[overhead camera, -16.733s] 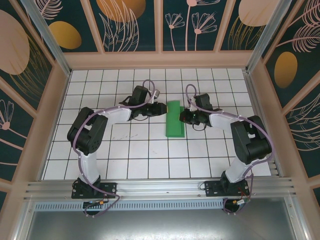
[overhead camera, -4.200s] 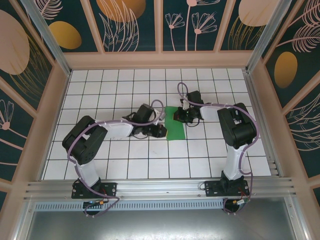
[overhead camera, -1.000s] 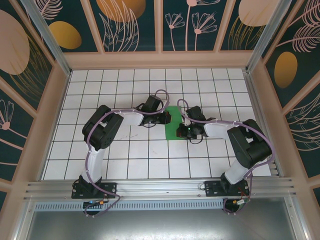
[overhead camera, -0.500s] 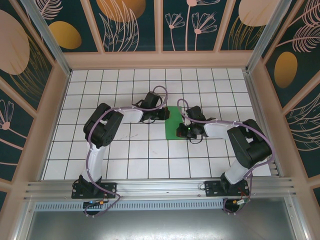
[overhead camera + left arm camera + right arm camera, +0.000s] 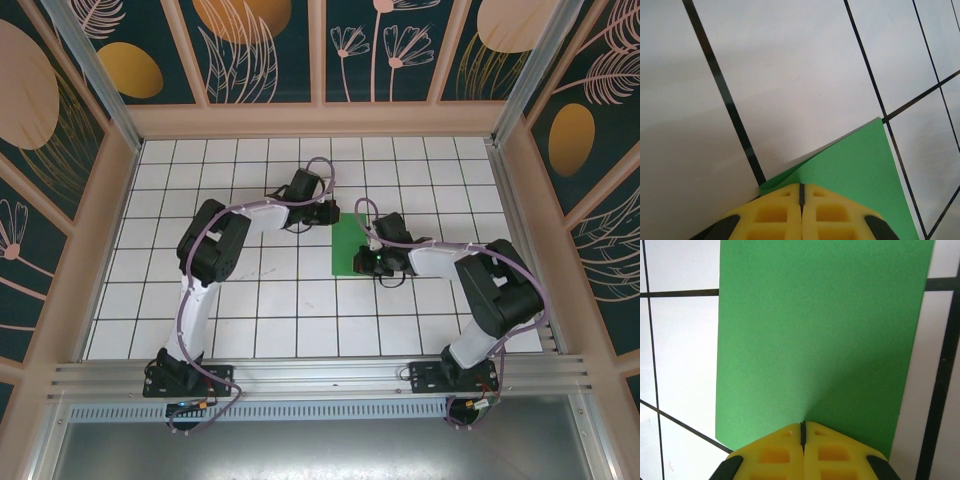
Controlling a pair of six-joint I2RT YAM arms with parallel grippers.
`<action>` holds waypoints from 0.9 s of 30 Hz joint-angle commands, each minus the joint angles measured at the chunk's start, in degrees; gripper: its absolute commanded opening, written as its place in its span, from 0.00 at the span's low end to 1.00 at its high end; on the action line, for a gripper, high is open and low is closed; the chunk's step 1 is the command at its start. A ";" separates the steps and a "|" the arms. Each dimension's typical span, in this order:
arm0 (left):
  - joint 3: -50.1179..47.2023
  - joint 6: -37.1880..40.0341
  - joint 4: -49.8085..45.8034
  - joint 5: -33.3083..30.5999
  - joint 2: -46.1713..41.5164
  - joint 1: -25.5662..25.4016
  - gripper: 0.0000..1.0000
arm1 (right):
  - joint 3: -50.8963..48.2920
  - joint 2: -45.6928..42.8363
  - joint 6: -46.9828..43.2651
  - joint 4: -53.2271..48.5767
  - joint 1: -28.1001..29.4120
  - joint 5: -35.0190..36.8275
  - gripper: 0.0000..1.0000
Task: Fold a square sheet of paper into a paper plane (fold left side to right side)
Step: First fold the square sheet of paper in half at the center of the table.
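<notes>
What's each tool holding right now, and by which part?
Both shut tools seem to hold the green paper in their tips: left tool at its far-left corner, right tool near an edge.

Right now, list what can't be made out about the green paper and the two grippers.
- Top external: the paper has part of its right edge under the right gripper; whether the left gripper touches it is too small to judge.
- Left wrist: the left fingers cover the paper's near part, so how much of it is pinched is unclear.
- Right wrist: the frame's top cuts off the paper's far end; the right fingers hide its near edge.
</notes>
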 commanded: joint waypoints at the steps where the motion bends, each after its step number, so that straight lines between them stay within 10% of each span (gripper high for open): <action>1: 2.59 1.82 -0.61 -7.69 3.69 3.36 0.08 | -3.92 0.89 0.28 -10.65 0.21 2.46 0.00; 18: 12.43 3.74 -6.44 -7.61 6.10 4.80 0.09 | -4.70 0.07 1.11 -8.51 0.80 0.87 0.00; 27: -6.23 1.37 1.73 -5.17 -13.37 4.79 0.14 | 0.04 -6.26 1.64 -1.38 -0.23 -2.77 0.24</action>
